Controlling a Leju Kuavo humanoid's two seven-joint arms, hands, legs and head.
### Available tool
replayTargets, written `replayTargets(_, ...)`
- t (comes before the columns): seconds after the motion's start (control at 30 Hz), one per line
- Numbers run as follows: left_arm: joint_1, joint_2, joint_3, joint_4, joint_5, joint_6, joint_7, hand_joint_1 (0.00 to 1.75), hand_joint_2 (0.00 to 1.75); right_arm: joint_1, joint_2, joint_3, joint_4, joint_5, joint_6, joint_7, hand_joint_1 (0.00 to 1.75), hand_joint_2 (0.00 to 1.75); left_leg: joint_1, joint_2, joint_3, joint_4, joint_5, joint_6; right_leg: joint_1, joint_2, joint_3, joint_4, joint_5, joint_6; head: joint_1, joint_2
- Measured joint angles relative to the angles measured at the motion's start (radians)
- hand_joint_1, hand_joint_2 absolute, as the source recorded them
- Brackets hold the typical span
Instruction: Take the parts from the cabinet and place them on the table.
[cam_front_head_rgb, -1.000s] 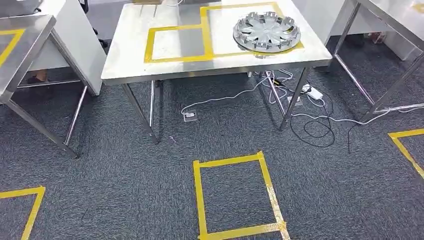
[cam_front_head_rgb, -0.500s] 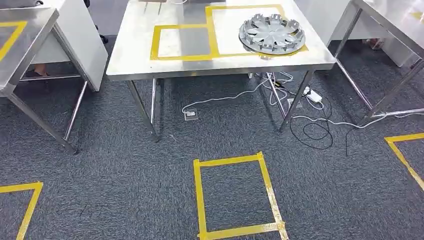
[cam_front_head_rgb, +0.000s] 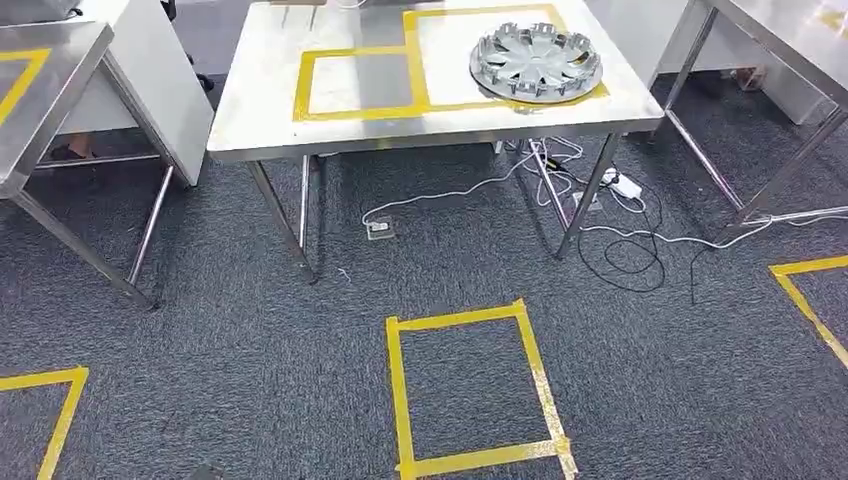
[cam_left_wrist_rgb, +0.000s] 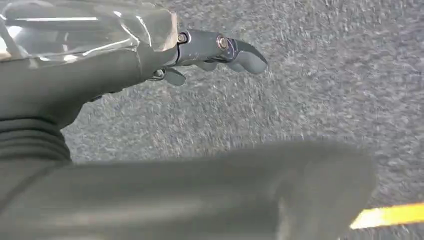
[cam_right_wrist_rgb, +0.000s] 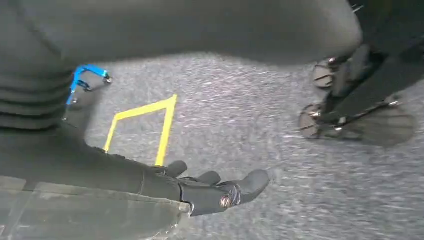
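1. Part: a silver wheel cover (cam_front_head_rgb: 536, 62) lies flat on the steel table (cam_front_head_rgb: 260, 130), on the table's right half as seen from the head view, close to the right edge and a short way back from the front edge.
2. The wheel cover sits inside the larger of two yellow tape rectangles (cam_front_head_rgb: 412, 60) marked on the tabletop; its front rim overlaps the tape line. The smaller rectangle beside it holds nothing.
3. Left hand (cam_left_wrist_rgb: 200, 55): seen in the left wrist view, hanging over grey carpet. Fingers extended and loosely spread, nothing between them. Holds nothing.
4. Right hand (cam_right_wrist_rgb: 210, 187): seen in the right wrist view, also over carpet. Fingers stretched out and slightly curled at the tips, nothing gripped.
5. Both hands are well apart from the table and the part.
6. Floor: dark grey carpet (cam_front_head_rgb: 250, 330). A yellow tape square (cam_front_head_rgb: 470, 390) is marked on it in front of the table; parts of further tape squares at the left and right edges of the head view.
7. White and black cables (cam_front_head_rgb: 600, 215) lie tangled under the table's right legs, with a small floor socket (cam_front_head_rgb: 378, 229) nearby.
8. Other steel tables stand to the left (cam_front_head_rgb: 50, 100) and right (cam_front_head_rgb: 780, 50).
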Motion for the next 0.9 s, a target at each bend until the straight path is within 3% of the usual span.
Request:
replayTargets(0.07, 0.024, -0.001, -0.046, 0.001, 0.051, -0.005, 0.015, 0.00, 0.00, -0.007, -0.003, -0.013, -0.019, 0.003, 0.003, 0.001, 0.00, 0.00, 0.007, -0.006, -0.033, 0.084, -0.069, -0.017, 0.001, 0.000, -0.002, 0.000, 0.003, -0.010, -0.007, 0.000)
replayTargets(0.13, 0.056, 0.002, -0.086, 0.015, 0.099, -0.008, 0.029, 0.00, 0.00, -0.023, 0.001, -0.023, -0.048, 0.006, 0.007, 0.005, 0.00, 0.00, 0.016, -0.007, -0.107, 0.250, -0.149, -0.030, 0.003, 0.000, -0.007, 0.001, 0.003, -0.011, -0.006, 0.000)
replayTargets(0.17, 0.073, 0.002, -0.103, 0.027, 0.119, -0.010, 0.035, 0.00, 0.00, -0.032, 0.002, -0.026, -0.062, 0.008, 0.010, 0.006, 0.00, 0.00, 0.018, -0.007, -0.129, 0.301, -0.163, -0.034, 0.003, 0.000, -0.008, 0.001, 0.003, -0.011, -0.006, 0.000)
replayTargets(0.2, 0.092, 0.003, -0.119, 0.039, 0.135, -0.011, 0.041, 0.00, 0.00, -0.042, 0.002, -0.031, -0.081, 0.010, 0.011, 0.007, 0.00, 0.00, 0.020, -0.007, -0.131, 0.304, -0.151, -0.034, 0.003, 0.000, -0.007, 0.001, 0.003, -0.011, -0.007, 0.000)
replayTargets(0.23, 0.111, 0.003, -0.132, 0.052, 0.150, -0.013, 0.045, 0.00, 0.00, -0.054, 0.003, -0.034, -0.099, 0.012, 0.013, 0.007, 0.00, 0.00, 0.021, -0.007, -0.111, 0.263, -0.121, -0.033, 0.003, 0.001, -0.006, 0.001, 0.003, -0.011, -0.007, 0.000)
replayTargets(0.3, 0.144, 0.006, -0.157, 0.077, 0.178, -0.016, 0.054, 0.00, 0.00, -0.080, 0.004, -0.043, -0.138, 0.014, 0.017, 0.008, 0.00, 0.00, 0.022, -0.007, -0.023, 0.089, -0.034, -0.026, 0.003, 0.001, -0.001, 0.001, 0.003, -0.010, -0.007, 0.000)
replayTargets(0.33, 0.161, 0.010, -0.173, 0.088, 0.195, -0.016, 0.058, 0.00, 0.00, -0.093, 0.005, -0.047, -0.158, 0.015, 0.019, 0.008, 0.00, 0.00, 0.021, -0.009, 0.019, 0.005, -0.010, -0.017, 0.004, 0.001, -0.001, 0.001, 0.003, -0.009, -0.007, 0.000)
replayTargets(0.37, 0.172, 0.012, -0.191, 0.097, 0.215, -0.017, 0.064, 0.00, 0.00, -0.104, 0.007, -0.050, -0.175, 0.017, 0.020, 0.009, 0.00, 0.00, 0.014, -0.008, 0.023, -0.004, -0.016, -0.011, 0.016, 0.001, -0.006, 0.003, 0.001, -0.001, -0.006, 0.000)
replayTargets(0.4, 0.183, 0.014, -0.210, 0.099, 0.238, -0.018, 0.070, 0.00, 0.00, -0.109, 0.007, -0.057, -0.185, 0.018, 0.022, 0.011, 0.00, 0.00, 0.013, -0.008, 0.022, -0.006, -0.014, -0.009, 0.015, -0.001, -0.016, 0.004, 0.000, 0.004, -0.005, 0.000)
replayTargets(0.43, 0.186, 0.014, -0.229, 0.098, 0.260, -0.018, 0.077, 0.00, 0.00, -0.103, 0.005, -0.064, -0.187, 0.019, 0.023, 0.012, 0.00, 0.00, 0.014, -0.008, 0.020, -0.008, -0.013, -0.017, 0.018, -0.002, -0.015, 0.006, -0.008, -0.003, -0.005, 0.000)
replayTargets(0.67, 0.140, 0.017, -0.320, 0.016, 0.374, -0.025, 0.106, 0.00, 0.00, -0.023, 0.008, -0.089, -0.153, 0.029, 0.037, 0.023, 0.00, 0.00, 0.003, -0.011, 0.010, -0.008, -0.009, -0.007, 0.007, -0.005, -0.010, 0.003, 0.004, 0.013, -0.005, 0.000)
replayTargets(0.73, 0.126, 0.021, -0.328, -0.005, 0.381, -0.026, 0.110, 0.00, 0.00, -0.003, 0.010, -0.090, -0.137, 0.030, 0.037, 0.024, 0.00, 0.00, -0.001, -0.003, 0.010, -0.001, -0.012, 0.000, 0.003, 0.004, -0.020, -0.002, 0.008, 0.020, -0.006, 0.000)
replayTargets(0.9, 0.035, 0.022, -0.347, -0.131, 0.387, -0.029, 0.111, 0.00, 0.00, 0.080, 0.013, -0.096, -0.021, 0.030, 0.038, 0.026, 0.00, 0.00, -0.006, -0.005, 0.007, 0.003, -0.017, 0.019, -0.001, 0.003, -0.016, -0.004, 0.009, 0.035, -0.005, 0.000)
